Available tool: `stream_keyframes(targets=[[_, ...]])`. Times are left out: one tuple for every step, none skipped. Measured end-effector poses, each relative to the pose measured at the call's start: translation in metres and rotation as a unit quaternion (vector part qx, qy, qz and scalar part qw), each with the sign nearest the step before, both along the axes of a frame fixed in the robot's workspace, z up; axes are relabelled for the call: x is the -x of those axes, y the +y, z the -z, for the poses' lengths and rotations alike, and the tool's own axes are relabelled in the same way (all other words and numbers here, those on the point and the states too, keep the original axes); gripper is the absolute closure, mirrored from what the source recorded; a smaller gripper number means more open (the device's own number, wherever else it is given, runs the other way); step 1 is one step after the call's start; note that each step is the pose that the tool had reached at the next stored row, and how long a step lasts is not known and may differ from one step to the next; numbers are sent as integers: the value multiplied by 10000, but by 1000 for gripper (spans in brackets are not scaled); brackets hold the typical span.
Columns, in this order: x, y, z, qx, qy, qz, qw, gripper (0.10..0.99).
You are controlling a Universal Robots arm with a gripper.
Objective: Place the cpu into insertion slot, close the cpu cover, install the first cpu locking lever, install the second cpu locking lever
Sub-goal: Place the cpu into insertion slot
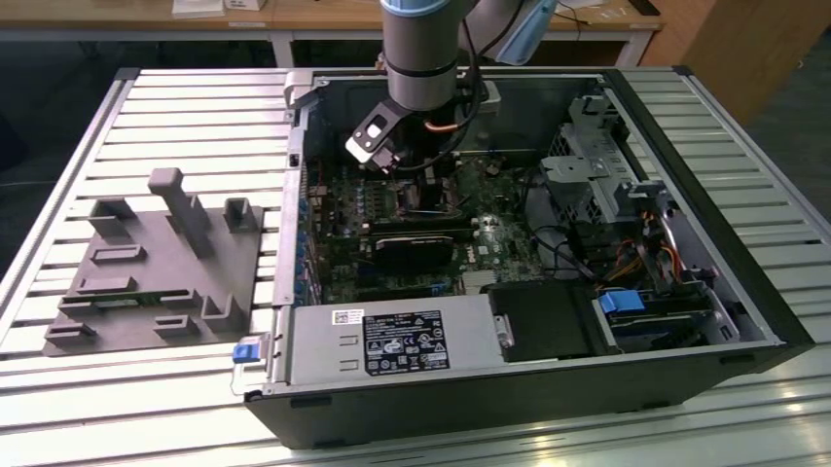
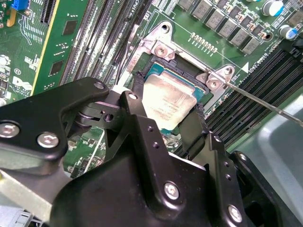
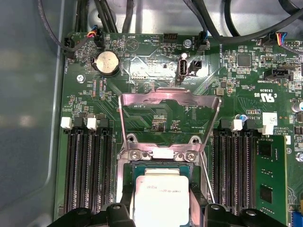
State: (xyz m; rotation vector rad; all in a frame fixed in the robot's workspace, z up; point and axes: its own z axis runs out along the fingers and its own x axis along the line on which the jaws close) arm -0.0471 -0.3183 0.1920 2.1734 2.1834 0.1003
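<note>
With our hand [image 2: 169, 101] pinching the cpu [image 2: 163, 94] over the insertion slot [image 2: 188, 65], we should keep it level and square, clear of the raised cpu cover [image 3: 168, 96].

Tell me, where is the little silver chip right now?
In both wrist views the chip sits in the gripper at the socket, right beside the open metal cover.
</note>
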Motion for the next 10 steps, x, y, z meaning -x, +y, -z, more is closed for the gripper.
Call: stream_keyframes(targets=[[0,0,1,0,0,0,10000,541],[0,0,1,0,0,0,10000,541],[0,0,2,-1,0,0,10000,541],[0,0,2,-1,-1,0,10000,541],[0,0,2,-1,-1,0,10000,541],[0,0,2,-1,-1,0,10000,541],[0,0,2,-1,-1,0,10000,541],[0,0,2,-1,-1,0,10000,541],[0,1,2,-1,-1,0,10000,541],[-1,1,4,-3,-3,0,10000,529]])
